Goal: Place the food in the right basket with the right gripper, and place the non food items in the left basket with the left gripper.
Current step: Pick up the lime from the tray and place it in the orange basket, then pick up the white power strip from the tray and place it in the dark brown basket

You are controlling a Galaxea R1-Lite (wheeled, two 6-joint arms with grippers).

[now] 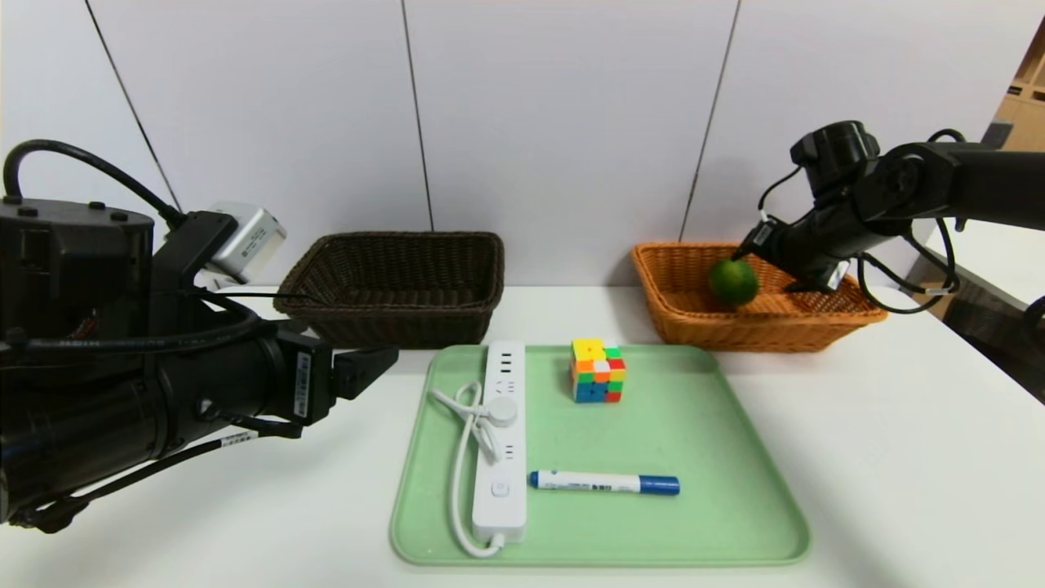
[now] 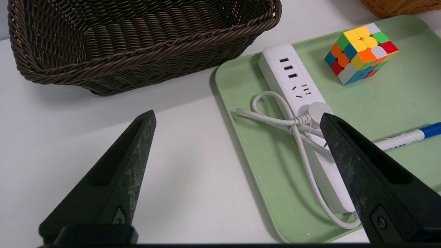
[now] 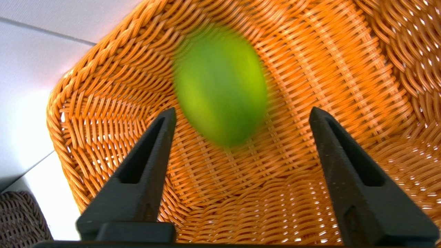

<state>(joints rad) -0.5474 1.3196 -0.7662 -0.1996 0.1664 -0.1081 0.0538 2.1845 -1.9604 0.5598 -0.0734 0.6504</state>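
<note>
1. The right tool (image 3: 241,113) is spread above the right basket (image 1: 678,314); the lime (image 1: 733,282), blurred and probably falling, may bounce out.
2. The left tool (image 2: 237,119), spread, hovers beside the tray (image 1: 735,506); the power strip (image 1: 503,441) cord may snag.

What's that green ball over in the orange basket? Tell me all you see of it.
It is a lime: round, smooth, glossy green. It sits inside the orange basket, near its left side, blurred in the close view. The right tool hangs open just beside it, not gripping it.
</note>
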